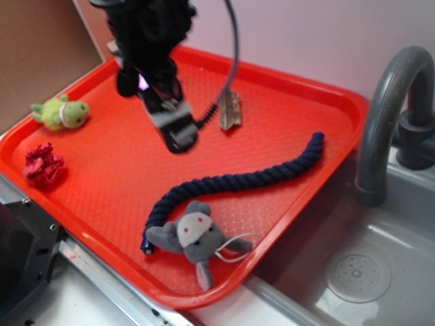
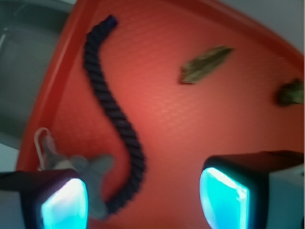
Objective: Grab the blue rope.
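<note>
The blue rope (image 1: pixel 238 182) is a thick navy twisted rope lying wavy across the red tray (image 1: pixel 122 163), from its far end near the right rim to its small blue tip at the front. In the wrist view the blue rope (image 2: pixel 119 119) curves down the tray toward my left finger. My gripper (image 1: pixel 178 132) hangs above the tray's middle, up and left of the rope, not touching it. In the wrist view my gripper (image 2: pixel 143 195) is open, its glowing cyan pads (image 2: pixel 224 195) wide apart with nothing between them.
A grey plush mouse (image 1: pixel 194 239) lies against the rope's front end. A green plush (image 1: pixel 61 113) and a red crumpled toy (image 1: pixel 43 165) sit at the tray's left. A brown wood piece (image 1: pixel 230 111) lies at the back. A sink with grey faucet (image 1: pixel 394 109) is on the right.
</note>
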Controlling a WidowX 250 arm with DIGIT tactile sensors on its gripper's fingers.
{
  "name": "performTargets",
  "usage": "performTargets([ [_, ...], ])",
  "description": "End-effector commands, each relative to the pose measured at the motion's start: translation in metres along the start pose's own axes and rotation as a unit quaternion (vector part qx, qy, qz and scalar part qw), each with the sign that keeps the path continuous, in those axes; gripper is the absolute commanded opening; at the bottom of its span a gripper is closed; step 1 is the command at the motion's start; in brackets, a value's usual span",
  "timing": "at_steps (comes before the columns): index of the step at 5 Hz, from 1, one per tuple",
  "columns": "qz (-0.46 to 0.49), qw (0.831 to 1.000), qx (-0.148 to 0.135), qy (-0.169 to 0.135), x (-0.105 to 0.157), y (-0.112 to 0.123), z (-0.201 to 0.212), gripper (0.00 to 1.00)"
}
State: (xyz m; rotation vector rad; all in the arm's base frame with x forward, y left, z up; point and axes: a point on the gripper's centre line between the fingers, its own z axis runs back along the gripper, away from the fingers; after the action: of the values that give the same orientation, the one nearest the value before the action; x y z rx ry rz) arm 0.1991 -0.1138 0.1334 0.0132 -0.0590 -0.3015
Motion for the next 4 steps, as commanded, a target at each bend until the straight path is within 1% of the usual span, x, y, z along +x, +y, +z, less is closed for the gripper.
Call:
performTargets([
  [1,0.0,1.0,0.011,0.0,0.034,-0.017,-0.03,1.0],
  [2,-0.007,1.0,0.007,0.013,0.039,-0.017,-0.048,1.0],
  [4,-0.035,0.998,-0.024,0.038,0.042,-0.015,-0.081,1.0],
])
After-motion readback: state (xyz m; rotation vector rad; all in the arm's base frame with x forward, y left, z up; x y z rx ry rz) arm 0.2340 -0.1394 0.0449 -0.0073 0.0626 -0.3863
